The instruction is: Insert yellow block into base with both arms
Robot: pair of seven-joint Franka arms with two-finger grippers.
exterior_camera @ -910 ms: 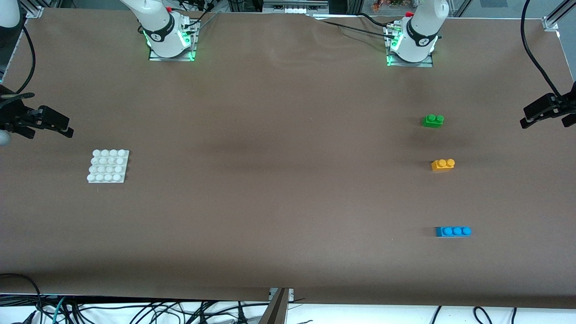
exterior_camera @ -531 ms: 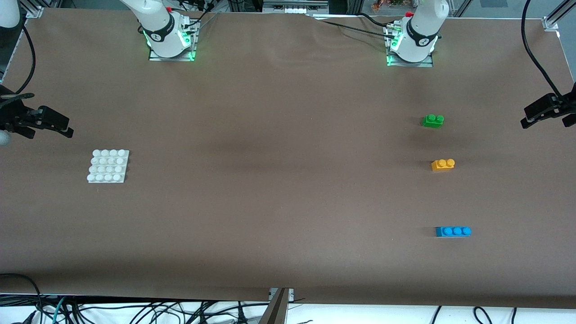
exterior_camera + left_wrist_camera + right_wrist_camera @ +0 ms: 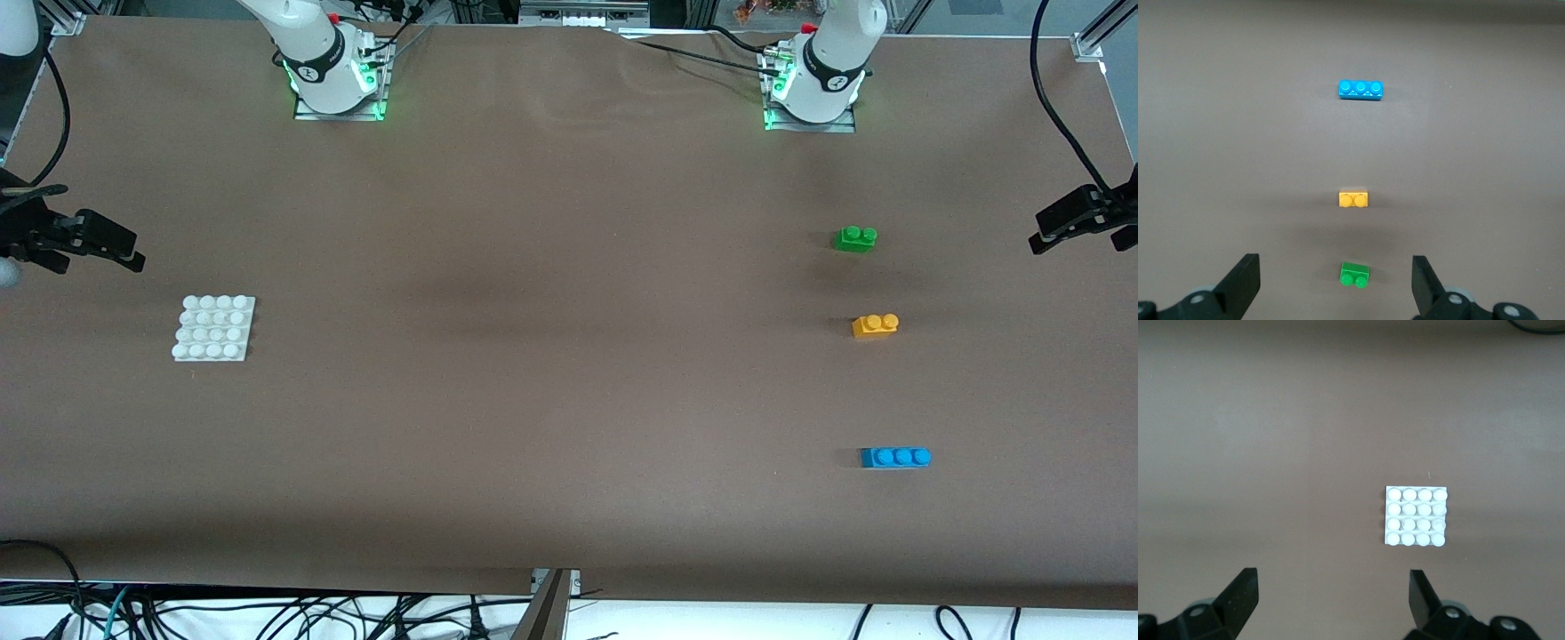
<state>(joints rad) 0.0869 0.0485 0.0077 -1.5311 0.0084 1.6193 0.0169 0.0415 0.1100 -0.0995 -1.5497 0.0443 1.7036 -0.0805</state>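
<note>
Front view first: I've got the yellow block [image 3: 875, 325] sitting at the left arm's end of the table, between the green brick [image 3: 855, 238], which lies farther from this camera, and the blue brick [image 3: 895, 457], which lies nearer. The base [image 3: 214, 328] is well apart, at the right arm's end. Both grippers show here, as do the arm bases.

Left wrist view now: the left gripper [image 3: 1333, 283] hangs high over the green brick, jaws spread wide, holding nothing, with the yellow block just past it. I'd guess my job is to centre over the yellow one, not the green, and square the fingers to its long sides before dropping.

Right wrist view: the right gripper [image 3: 1331, 600] is also wide and empty, up over bare table near the base, ready to steady it.
</note>
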